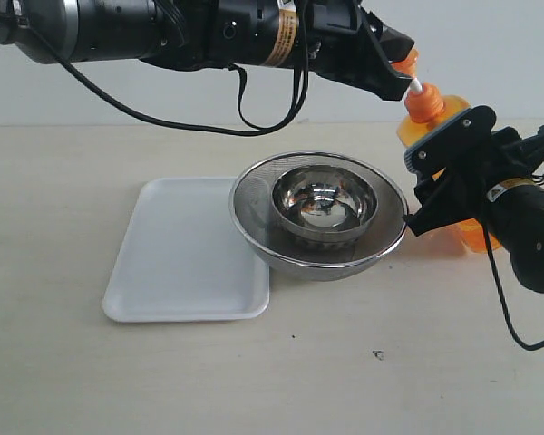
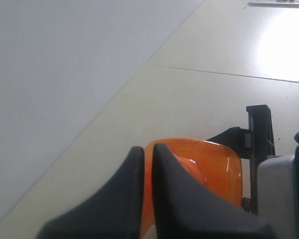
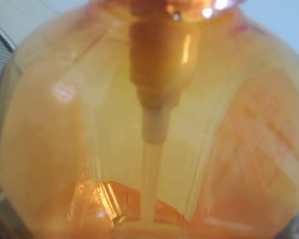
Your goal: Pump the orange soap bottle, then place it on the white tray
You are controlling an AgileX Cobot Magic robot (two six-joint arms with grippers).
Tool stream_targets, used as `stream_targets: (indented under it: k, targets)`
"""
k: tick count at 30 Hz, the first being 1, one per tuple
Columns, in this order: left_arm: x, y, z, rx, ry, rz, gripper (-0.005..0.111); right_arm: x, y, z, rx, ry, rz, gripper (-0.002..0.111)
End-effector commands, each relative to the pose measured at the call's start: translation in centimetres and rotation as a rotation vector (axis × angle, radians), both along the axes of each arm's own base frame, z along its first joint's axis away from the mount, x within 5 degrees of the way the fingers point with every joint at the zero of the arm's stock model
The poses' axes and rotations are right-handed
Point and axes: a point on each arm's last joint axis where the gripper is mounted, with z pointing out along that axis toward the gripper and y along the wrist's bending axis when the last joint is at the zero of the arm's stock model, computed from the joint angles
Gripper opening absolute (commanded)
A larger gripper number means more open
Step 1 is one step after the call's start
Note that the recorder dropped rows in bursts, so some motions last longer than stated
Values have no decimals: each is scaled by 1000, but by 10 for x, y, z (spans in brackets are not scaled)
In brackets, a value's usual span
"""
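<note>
Your left gripper reaches across from the left with its fingers together, tips resting on the pump head of the orange soap bottle. The bottle stands at the far right of the table, clamped around its body by your right gripper. This looks like the pumping step. Press straight down along the white stem, because a slanted push could slide the tips off the cap or tilt the bottle in the grip. Hold the right arm firm while you press.

For the carry, the white tray lies at the left, and its left and front parts are bare. The nested steel bowls sit in the middle, and the outer rim overlaps the tray's right edge. That rim is also just beside the right gripper's lower finger. Lift the bottle well above the bowls before crossing, and set it down toward the tray's left half.
</note>
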Motion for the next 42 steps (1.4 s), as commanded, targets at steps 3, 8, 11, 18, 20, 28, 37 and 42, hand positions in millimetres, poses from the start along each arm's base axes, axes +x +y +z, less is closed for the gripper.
stream_targets:
  k: [3,8,11,18,20,28,37,42]
  targets:
    - [-1,-5,-20,42,33,-39,5,-3,1,-8,11,78,13,1]
    - [-1,-5,-20,42,33,-39,5,-3,1,-8,11,78,13,1]
    - [-1,-5,-21,43,35,-39,5,-3,2,-8,5,74,24,1]
    - [-1,-5,-23,46,38,-39,5,-3,4,-8,-6,69,52,1]
    - [0,-6,-27,51,46,-39,5,-3,4,-8,-6,69,52,1]
    - [0,-6,-32,54,57,-42,5,-3,4,-8,-6,69,52,1]
    - [0,-6,-27,50,50,-42,5,-3,4,-8,-6,69,52,1]
    - [-2,-2,-10,38,0,-19,5,-3,4,-8,-2,70,50,1]
